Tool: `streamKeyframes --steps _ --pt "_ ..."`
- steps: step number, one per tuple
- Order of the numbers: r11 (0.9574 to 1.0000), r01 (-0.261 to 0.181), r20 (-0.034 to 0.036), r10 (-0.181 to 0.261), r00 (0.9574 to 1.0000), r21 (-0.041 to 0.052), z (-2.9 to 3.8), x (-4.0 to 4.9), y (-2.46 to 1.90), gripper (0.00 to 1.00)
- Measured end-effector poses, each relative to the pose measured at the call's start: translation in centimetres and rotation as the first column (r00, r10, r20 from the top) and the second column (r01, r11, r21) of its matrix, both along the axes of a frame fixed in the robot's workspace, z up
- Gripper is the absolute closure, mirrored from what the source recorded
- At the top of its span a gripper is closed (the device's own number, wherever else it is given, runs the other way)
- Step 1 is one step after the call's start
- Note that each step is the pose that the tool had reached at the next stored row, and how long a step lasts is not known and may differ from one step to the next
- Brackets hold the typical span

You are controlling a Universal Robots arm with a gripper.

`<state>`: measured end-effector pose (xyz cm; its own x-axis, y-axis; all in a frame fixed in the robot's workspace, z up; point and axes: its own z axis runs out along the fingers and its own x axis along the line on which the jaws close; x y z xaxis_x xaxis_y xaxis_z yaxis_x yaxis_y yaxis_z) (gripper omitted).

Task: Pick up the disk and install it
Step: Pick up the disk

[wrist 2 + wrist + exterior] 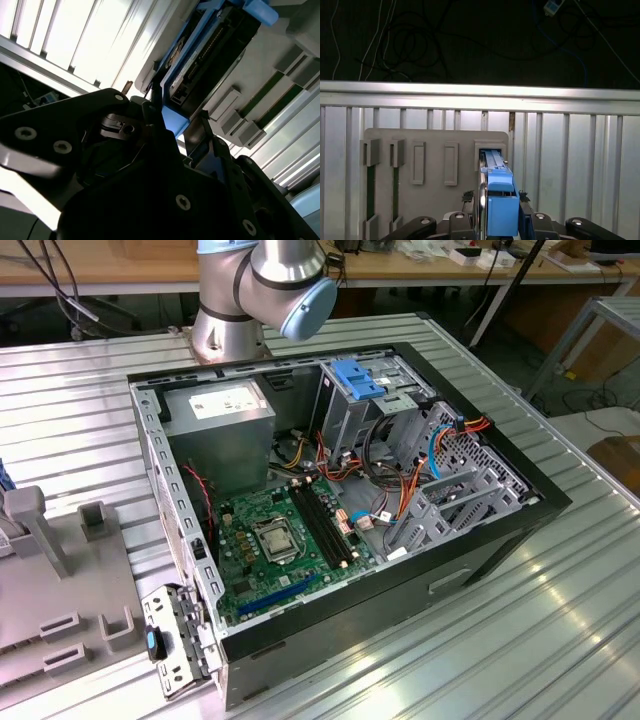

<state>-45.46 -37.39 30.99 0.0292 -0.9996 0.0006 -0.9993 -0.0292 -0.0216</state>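
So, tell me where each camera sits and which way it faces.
Exterior view: off the arm, looking down into the open computer case on the slatted table; its joints show.
First wrist view: on the wrist, facing the grey holder plate; the gripper shows at the disk.
Second wrist view: on the wrist, close up along the gripper.
Shared: both wrist views show the disk.

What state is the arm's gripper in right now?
Gripper: closed on the blue end tab of the flat dark-grey disk in its bright blue plastic frame, which stands in a slot of the grey holder.
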Motion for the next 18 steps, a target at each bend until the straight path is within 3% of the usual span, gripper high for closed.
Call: streamKeyframes --steps 5,7,18 --pt "1.0000 0.000 -0.0001 0.000 1.0000 -0.0001 -0.01 0.00 0.00 0.56" --pt "1.0000 0.000 -0.0001 0.000 1.0000 0.0000 -0.01 0.00 0.00 0.63" --pt "1.0000 0.000 0.0000 0.000 1.0000 0.0000 -0.04 0.00 0.00 0.63"
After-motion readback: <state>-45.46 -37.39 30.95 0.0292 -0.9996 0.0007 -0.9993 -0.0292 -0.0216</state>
